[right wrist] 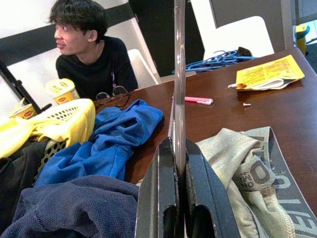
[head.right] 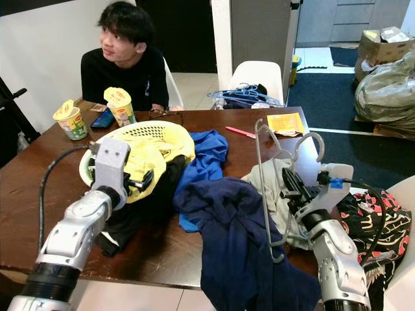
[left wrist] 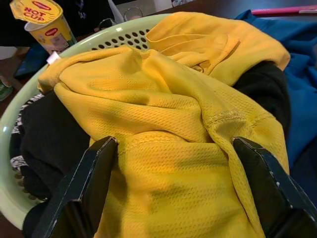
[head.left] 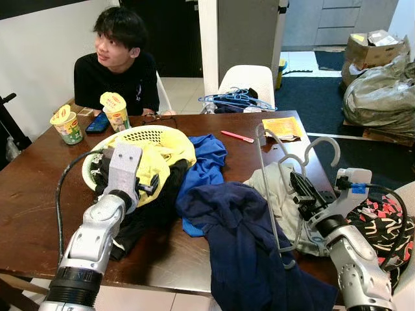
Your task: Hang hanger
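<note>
Our right gripper (right wrist: 179,198) has its fingers clamped on a wire hanger (head.left: 269,188), held upright over the table (head.left: 39,194) near its right edge, above a grey-green garment (head.left: 275,194). Our left gripper (left wrist: 183,188) hovers with fingers apart over a yellow shirt (left wrist: 168,129) in the laundry basket (head.left: 152,134) near the table's left side

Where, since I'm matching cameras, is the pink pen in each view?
Left eye view: pink plastic pen on the dark wooden table, right of the crumpled blue shirt.
Right eye view: pen, same spot.
Left wrist view: pen beyond the shirt.
Right wrist view: pen behind the grey wire hanger.
Shared landmark: the blue shirt.
</note>
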### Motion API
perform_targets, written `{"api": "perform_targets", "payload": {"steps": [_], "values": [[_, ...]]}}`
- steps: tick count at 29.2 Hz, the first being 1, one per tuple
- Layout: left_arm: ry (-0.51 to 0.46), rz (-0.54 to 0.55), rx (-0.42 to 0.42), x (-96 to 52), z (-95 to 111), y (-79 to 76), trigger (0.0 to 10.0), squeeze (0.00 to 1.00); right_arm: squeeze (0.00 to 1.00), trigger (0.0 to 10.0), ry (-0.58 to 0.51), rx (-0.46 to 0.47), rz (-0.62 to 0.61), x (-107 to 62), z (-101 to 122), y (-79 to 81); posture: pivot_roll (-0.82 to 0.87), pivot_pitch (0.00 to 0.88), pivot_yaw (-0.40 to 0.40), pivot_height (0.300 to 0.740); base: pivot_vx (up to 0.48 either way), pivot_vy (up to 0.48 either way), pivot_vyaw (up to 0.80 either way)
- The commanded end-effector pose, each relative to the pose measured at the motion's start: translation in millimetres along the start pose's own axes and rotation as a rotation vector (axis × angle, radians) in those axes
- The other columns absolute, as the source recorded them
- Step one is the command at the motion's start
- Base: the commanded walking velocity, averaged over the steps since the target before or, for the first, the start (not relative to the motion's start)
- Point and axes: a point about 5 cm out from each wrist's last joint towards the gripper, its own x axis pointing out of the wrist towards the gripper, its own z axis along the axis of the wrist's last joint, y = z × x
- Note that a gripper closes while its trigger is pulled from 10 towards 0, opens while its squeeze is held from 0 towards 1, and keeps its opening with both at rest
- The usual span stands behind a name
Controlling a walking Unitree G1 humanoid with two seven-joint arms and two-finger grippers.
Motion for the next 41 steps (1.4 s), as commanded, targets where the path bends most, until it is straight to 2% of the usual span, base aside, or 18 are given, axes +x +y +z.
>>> {"api": "perform_targets", "payload": {"steps": [1, 3, 4, 12, 16, 18, 19, 20, 21, 22, 24, 26, 28, 30, 33, 36, 40, 41], "values": [[0.062, 0.047, 0.044, -2.1, -10, 12.2, 0.8, 0.0, 0.0, 10.0, 0.04, -0.001, -0.005, -2.5, -8, 0.5, -0.06, 0.0, 0.101, 0.74, 0.0, 0.0, 0.0], [0.07, 0.056, 0.053, -2.3, -12, 14.0, 0.8, 0.0, 0.0, 10.0, 0.039, 0.0, -0.006, -2.3, -8, 0.5, -0.06, 0.0, 0.101, 0.74, 0.0, 0.0, 0.0], [0.077, 0.061, 0.062, -2.6, -13, 15.8, 0.0, 0.0, 0.0, 10.0, 0.039, 0.001, -0.006, -1.9, -8, 0.8, -0.06, 0.0, 0.101, 0.74, 0.0, 0.0, 0.0], [0.103, 0.082, 0.071, -3.6, -15, 22.1, 0.0, 0.0, 0.0, 10.0, 0.038, 0.012, -0.004, 0.4, -9, 2.2, -0.05, 0.0, 0.105, 0.74, 0.0, 0.0, 0.0], [0.027, 0.094, 0.037, -2.8, 2, 24.2, 0.0, 0.0, 0.0, 10.0, 0.037, 0.014, -0.004, 0.6, -9, 2.1, -0.05, 0.0, 0.104, 0.74, 0.0, 0.0, 0.0], [-0.025, 0.092, 0.018, -2.5, 13, 23.5, 0.0, 0.0, 0.0, 10.0, 0.038, 0.015, -0.005, 0.6, -9, 1.8, -0.05, 0.0, 0.1, 0.74, 0.0, 0.0, 0.0], [-0.141, 0.078, 0.007, -2.7, 38, 21.1, 0.0, 0.0, 0.0, 10.0, 0.039, 0.016, -0.004, 1.4, -10, 2.0, -0.05, 0.0, 0.104, 0.74, 0.0, 0.0, 0.0], [-0.141, 0.078, 0.007, -2.7, 38, 21.1, 0.0, 0.0, 0.0, 10.0, 0.039, 0.016, -0.004, 1.4, -10, 2.0, -0.05, 0.0, 0.104, 0.74, 0.0, 0.0, 0.0], [-0.267, 0.07, 0.005, -5.1, 67, 18.3, 0.0, 0.0, 0.0, 10.0, 0.039, 0.018, -0.003, 2.2, -10, 2.2, -0.04, 0.0, 0.1, 0.74, 0.0, 0.0, 0.0], [-0.267, 0.07, 0.005, -5.1, 67, 18.3, 0.0, 0.0, 0.0, 10.0, 0.039, 0.018, -0.003, 2.2, -10, 2.2, -0.04, 0.0, 0.1, 0.74, 0.0, 0.0, 0.0], [-0.45, 0.063, 0.001, -14.4, 110, 12.9, 0.0, 0.0, 0.0, 10.0, 0.039, 0.019, -0.001, 3.4, -10, 2.8, -0.04, 0.0, 0.102, 0.74, 0.0, 0.0, 0.0], [-0.45, 0.063, 0.001, -14.4, 110, 12.9, 0.0, 0.0, 0.0, 10.0, 0.039, 0.019, -0.001, 3.4, -10, 2.8, -0.04, 0.0, 0.102, 0.74, 0.0, 0.0, 0.0], [-0.557, 0.062, 0.072, -23.3, 134, 3.6, 0.0, 0.0, 0.0, 10.0, 0.036, 0.023, -0.001, 4.0, -10, 3.0, -0.04, 0.0, 0.105, 0.74, 0.0, 0.0, 0.0], [-0.584, 0.06, 0.097, -26.0, 140, 0.0, 0.0, 0.0, 0.0, 10.0, 0.035, 0.024, -0.001, 4.3, -10, 3.1, -0.04, 0.0, 0.105, 0.74, 0.0, 0.0, 0.0], [-0.653, 0.012, 0.072, -33.9, 155, -13.4, 0.0, 0.0, 0.0, 10.0, 0.031, 0.036, 0.0, 4.6, -10, 3.4, -0.03, 0.0, 0.105, 0.74, 0.0, 0.0, 0.0], [-0.618, -0.066, 0.096, -33.9, 146, -34.6, 0.0, 0.0, 0.0, 10.0, 0.03, 0.041, 0.002, 5.2, -10, 3.9, -0.03, 0.0, 0.107, 0.74, 0.0, 0.0, 0.0], [-0.576, -0.098, 0.098, -32.5, 137, -43.0, 0.0, 0.0, 0.0, 10.0, 0.03, 0.043, 0.003, 5.4, -10, 4.2, -0.03, 0.0, 0.108, 0.74, 0.0, 0.0, 0.0], [-0.523, -0.144, 0.089, -31.4, 123, -54.5, 0.0, 0.0, 0.0, 10.0, 0.029, 0.045, 0.003, 5.4, -10, 4.2, -0.03, 0.0, 0.11, 0.74, 0.0, 0.0, 0.0]]}}
